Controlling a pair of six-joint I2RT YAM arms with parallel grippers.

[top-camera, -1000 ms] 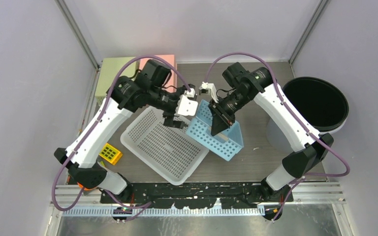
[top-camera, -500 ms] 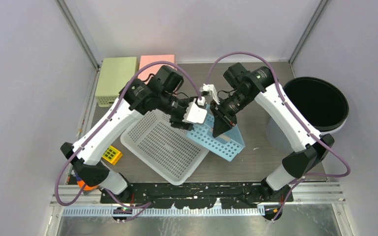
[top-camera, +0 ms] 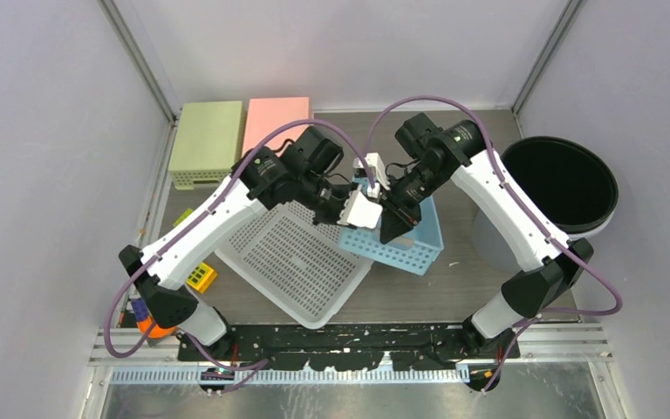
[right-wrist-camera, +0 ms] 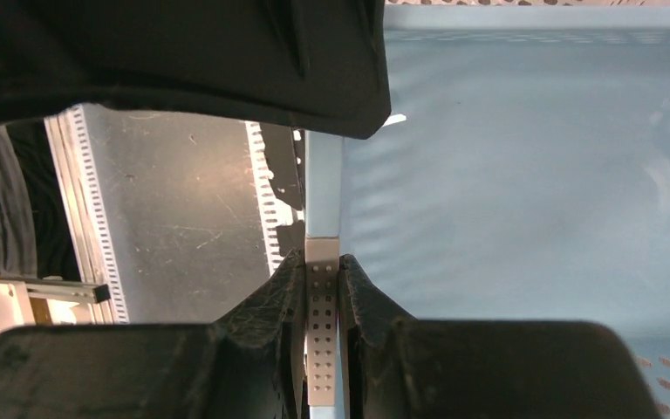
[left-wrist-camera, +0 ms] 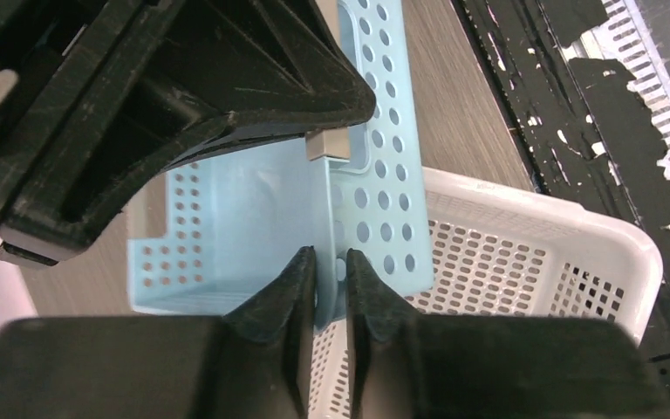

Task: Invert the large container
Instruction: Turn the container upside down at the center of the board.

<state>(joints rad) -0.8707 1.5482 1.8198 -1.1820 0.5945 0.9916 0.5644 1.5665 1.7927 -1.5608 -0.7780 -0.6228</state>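
A blue basket (top-camera: pixel 412 250) is held above the middle of the table (top-camera: pixel 458 281), its left edge overlapping a white basket (top-camera: pixel 288 262). The left gripper (left-wrist-camera: pixel 330 269) pinches a perforated wall of the blue basket between its fingers. The right gripper (right-wrist-camera: pixel 321 271) pinches the thin edge of the same wall.

white arms (top-camera: pixel 202 227), black joints (top-camera: pixel 263 171), purple cables (top-camera: pixel 419 98)
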